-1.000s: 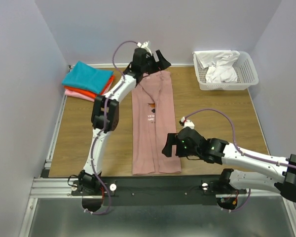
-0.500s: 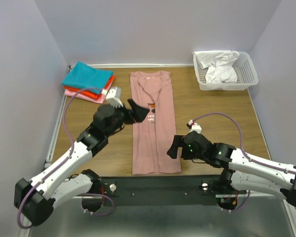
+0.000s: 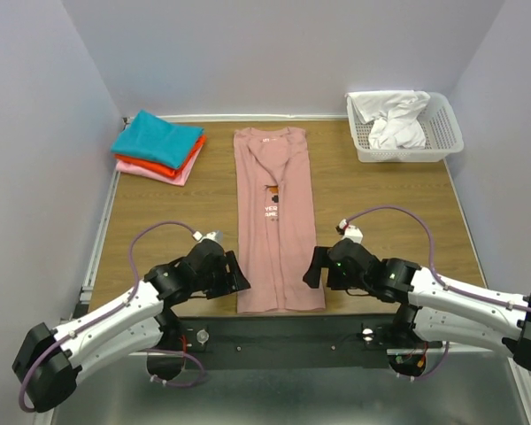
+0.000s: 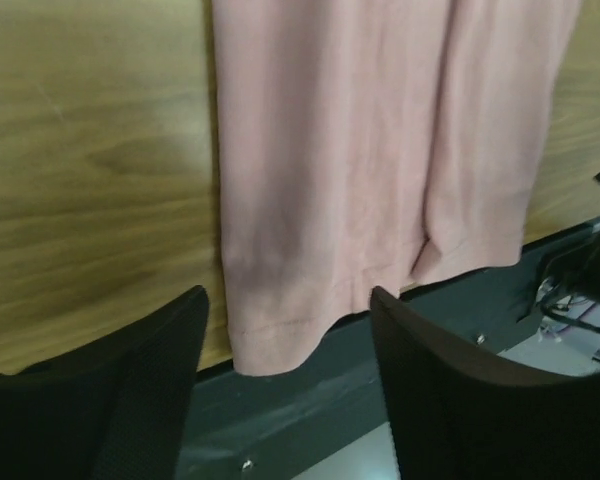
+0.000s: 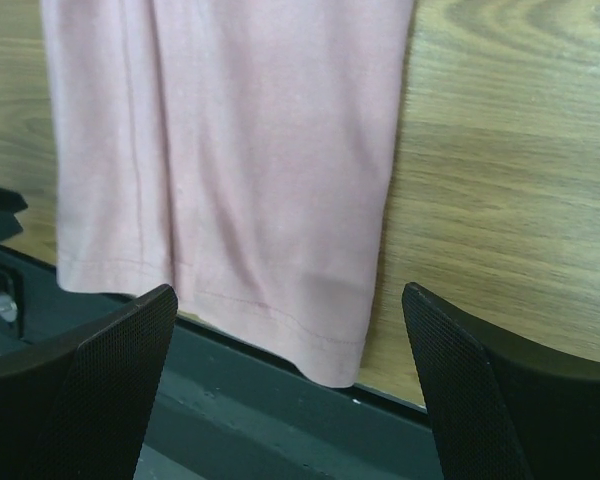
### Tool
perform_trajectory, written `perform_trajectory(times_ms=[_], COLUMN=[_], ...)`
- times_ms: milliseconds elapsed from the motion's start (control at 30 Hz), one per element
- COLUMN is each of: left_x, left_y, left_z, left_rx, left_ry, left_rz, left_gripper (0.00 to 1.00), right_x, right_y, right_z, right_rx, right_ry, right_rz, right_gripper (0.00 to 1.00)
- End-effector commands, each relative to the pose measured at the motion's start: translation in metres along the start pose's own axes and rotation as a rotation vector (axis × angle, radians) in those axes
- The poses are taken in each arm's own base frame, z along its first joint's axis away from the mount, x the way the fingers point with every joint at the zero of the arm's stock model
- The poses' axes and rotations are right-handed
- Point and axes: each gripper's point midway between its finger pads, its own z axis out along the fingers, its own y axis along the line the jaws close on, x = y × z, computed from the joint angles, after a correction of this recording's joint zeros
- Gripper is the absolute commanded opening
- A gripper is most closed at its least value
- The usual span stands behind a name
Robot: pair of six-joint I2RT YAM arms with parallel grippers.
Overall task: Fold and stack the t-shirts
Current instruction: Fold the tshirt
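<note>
From the overhead camera I find only one piece of writing: white lettering (image 3: 272, 211) in two short lines on the chest of the pink t-shirt (image 3: 274, 257), at mid-table. The upper line seems to start "VER"; the rest is too small. Neither wrist camera shows any text.

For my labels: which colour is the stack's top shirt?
The top shirt is teal; top external view.
</note>
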Motion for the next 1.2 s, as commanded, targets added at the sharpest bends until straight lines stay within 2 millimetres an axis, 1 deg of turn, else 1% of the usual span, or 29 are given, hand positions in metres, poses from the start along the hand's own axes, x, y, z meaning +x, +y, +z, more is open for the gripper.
perform_trajectory(times_ms=[0, 33, 67, 133, 167, 233, 267, 333, 433, 467, 533, 567, 600, 633, 667, 700, 733, 767, 800, 833, 867, 900, 933, 967, 1000, 1033, 1067, 1100, 1167], left_x=[0.033, 0.037, 0.044, 0.047, 0.049, 0.054, 0.056, 0.063, 0.073, 0.074, 0.072, 0.071, 0.071, 0.069, 0.068, 0.066, 0.065, 0.065, 0.066, 0.065, 0.065, 0.066, 0.064, 0.064, 0.063, 0.062, 0.060, 0.058, 0.052], left_y=[0.012, 0.014, 0.017, 0.018, 0.021, 0.024, 0.025, 0.029, 0.033, 0.032, 0.030, 0.028, 0.027, 0.023, 0.022, 0.022, 0.020, 0.018, 0.017, 0.013, 0.011, 0.010, 0.007, 0.006, 0.005, 0.003, 0.001, 0.000, -0.009], left_z=[0.002, 0.003, 0.004, 0.007, 0.009, 0.011, 0.010, 0.010, 0.007, 0.006, 0.006, 0.006, 0.005, 0.005, 0.005, 0.006, 0.008, 0.009, 0.011, 0.013, 0.013, 0.014, 0.014, 0.014, 0.014, 0.013, 0.013, 0.013, 0.009], left_rx=[-0.060, -0.071, -0.085, -0.093, -0.102, -0.119, -0.119, -0.131, -0.124, -0.111, -0.094, -0.088, -0.085, -0.073, -0.070, -0.065, -0.048, -0.037, -0.030, -0.008, 0.001, 0.009, 0.018, 0.019, 0.023, 0.032, 0.038, 0.041, 0.071], left_ry=[0.161, 0.180, 0.209, 0.220, 0.226, 0.251, 0.263, 0.291, 0.330, 0.327, 0.316, 0.313, 0.311, 0.305, 0.298, 0.290, 0.279, 0.278, 0.283, 0.278, 0.281, 0.286, 0.281, 0.278, 0.276, 0.269, 0.264, 0.252, 0.224], left_rz=[-0.010, -0.005, 0.003, 0.002, 0.002, 0.017, 0.021, 0.028, 0.030, 0.028, 0.027, 0.028, 0.031, 0.032, 0.033, 0.034, 0.039, 0.040, 0.040, 0.043, 0.044, 0.045, 0.048, 0.048, 0.047, 0.048, 0.044, 0.044, 0.049], left_gripper=[0.67, 0.67, 0.64, 0.61, 0.55, 0.49, 0.43, 0.39, 0.38, 0.38, 0.36, 0.33, 0.32, 0.30, 0.24, 0.21, 0.18, 0.13, 0.12, 0.10, 0.07, 0.06, 0.03, 0.00, 0.00, 0.00, 0.00, 0.00, 0.00], right_x=[0.008, 0.009, 0.012, 0.015, 0.017, 0.023, 0.028, 0.035, 0.046, 0.048, 0.060, 0.066, 0.069, 0.076, 0.080, 0.081, 0.082, 0.082, 0.081, 0.081, 0.079, 0.079, 0.080, 0.084, 0.086, 0.089, 0.089, 0.089, 0.084], right_y=[-0.010, -0.010, -0.010, -0.010, -0.010, -0.013, -0.014, -0.015, -0.018, -0.018, -0.022, -0.019, -0.022, -0.020, -0.022, -0.022, -0.025, -0.027, -0.028, -0.030, -0.029, -0.030, -0.028, -0.027, -0.027, -0.027, -0.028, -0.029, -0.025], right_z=[0.007, 0.007, 0.009, 0.010, 0.010, 0.012, 0.012, 0.013, 0.014, 0.014, 0.015, 0.013, 0.014, 0.012, 0.012, 0.011, 0.013, 0.014, 0.015, 0.016, 0.017, 0.017, 0.018, 0.018, 0.018, 0.018, 0.019, 0.020, 0.020], right_rx=[0.058, 0.062, 0.064, 0.065, 0.064, 0.072, 0.070, 0.072, 0.079, 0.079, 0.089, 0.076, 0.085, 0.074, 0.075, 0.073, 0.084, 0.095, 0.101, 0.113, 0.116, 0.121, 0.121, 0.116, 0.115, 0.116, 0.116, 0.121, 0.109], right_ry=[0.035, 0.040, 0.057, 0.075, 0.086, 0.106, 0.127, 0.160, 0.204, 0.215, 0.267, 0.301, 0.311, 0.352, 0.366, 0.373, 0.373, 0.366, 0.362, 0.361, 0.355, 0.355, 0.361, 0.386, 0.399, 0.412, 0.417, 0.416, 0.400], right_rz=[0.020, 0.018, 0.016, 0.011, 0.010, 0.013, 0.014, 0.020, 0.032, 0.037, 0.045, 0.054, 0.056, 0.057, 0.054, 0.053, 0.050, 0.050, 0.050, 0.048, 0.050, 0.046, 0.047, 0.046, 0.049, 0.048, 0.039, 0.032, 0.017], right_gripper=[0.99, 0.99, 0.98, 0.98, 0.98, 0.97, 0.97, 0.96, 0.95, 0.94, 0.90, 0.89, 0.88, 0.86, 0.85, 0.84, 0.76, 0.70, 0.67, 0.57, 0.53, 0.51, 0.46, 0.43, 0.40, 0.30, 0.24, 0.19, 0.10])
